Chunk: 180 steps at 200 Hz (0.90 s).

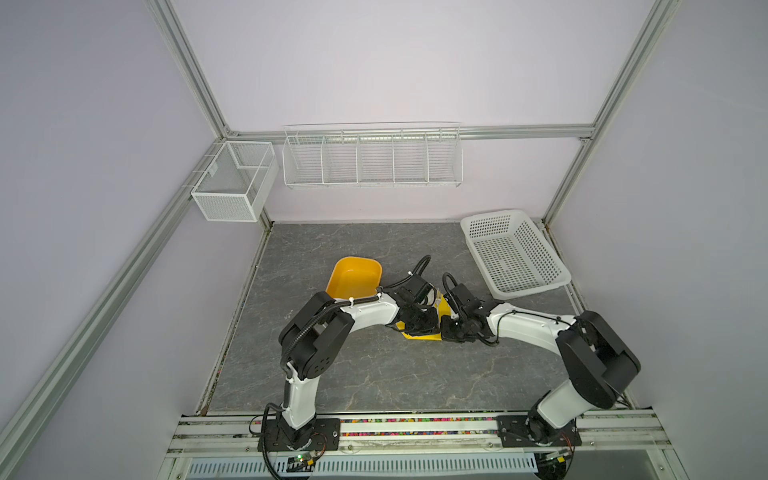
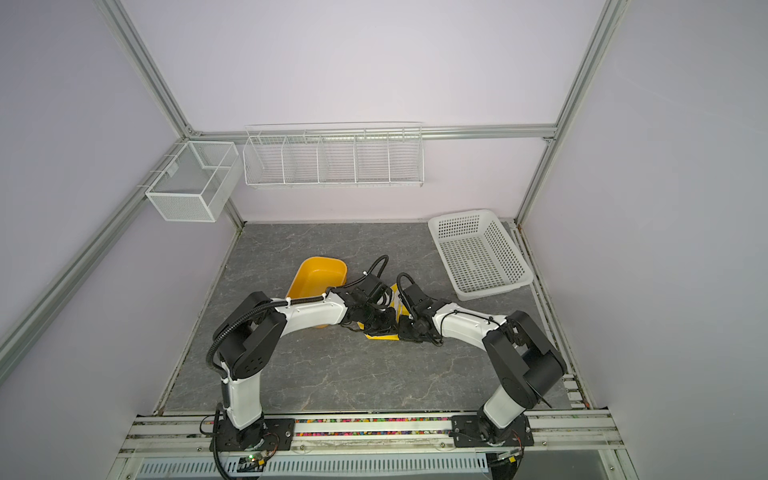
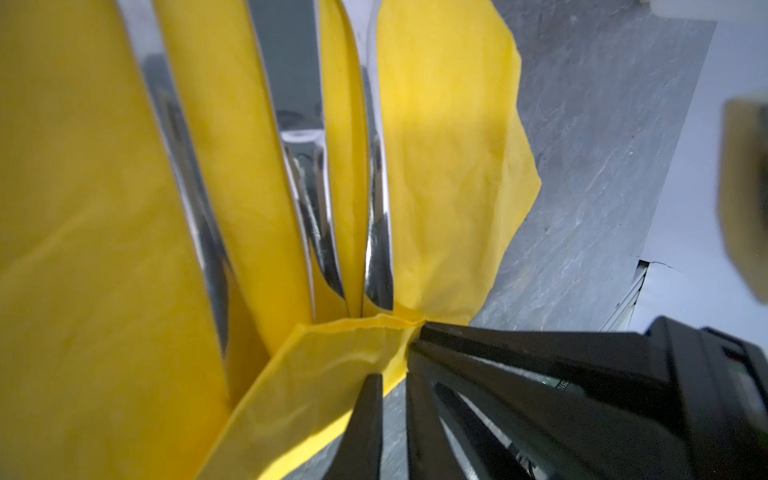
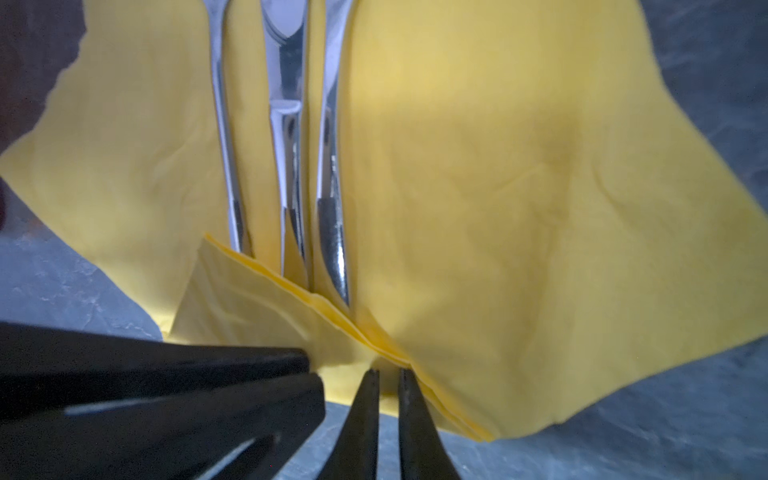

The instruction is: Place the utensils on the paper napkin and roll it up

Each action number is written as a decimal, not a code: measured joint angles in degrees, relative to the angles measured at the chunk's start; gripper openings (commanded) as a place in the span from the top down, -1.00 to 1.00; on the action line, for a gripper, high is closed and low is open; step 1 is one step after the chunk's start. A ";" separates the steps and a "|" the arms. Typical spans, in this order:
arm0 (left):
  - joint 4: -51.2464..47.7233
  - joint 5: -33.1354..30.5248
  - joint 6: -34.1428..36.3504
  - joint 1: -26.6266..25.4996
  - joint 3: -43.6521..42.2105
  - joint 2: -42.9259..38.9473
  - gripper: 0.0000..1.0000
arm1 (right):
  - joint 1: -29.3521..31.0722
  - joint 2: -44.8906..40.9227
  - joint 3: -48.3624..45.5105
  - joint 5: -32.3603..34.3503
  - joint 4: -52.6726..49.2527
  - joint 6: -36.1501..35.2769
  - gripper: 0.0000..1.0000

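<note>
Pinches by left gripper (image 3: 392,368) and right gripper (image 4: 388,371) hold the soft, probably tear-prone paper napkin (image 4: 478,199) at its folded edge over the handle ends of the slick utensils (image 4: 286,166).

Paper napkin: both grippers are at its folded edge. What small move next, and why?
Probably carry the fold farther up over the utensils, both arms together. The left gripper and right gripper each seem shut on the paper napkin at its folded edge, which covers only the handle ends of three pieces side by side.
</note>
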 measured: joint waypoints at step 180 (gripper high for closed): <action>-0.04 -0.28 -0.68 -0.02 0.02 1.27 0.79 | -10.43 -17.27 -14.56 -0.96 5.27 9.46 0.18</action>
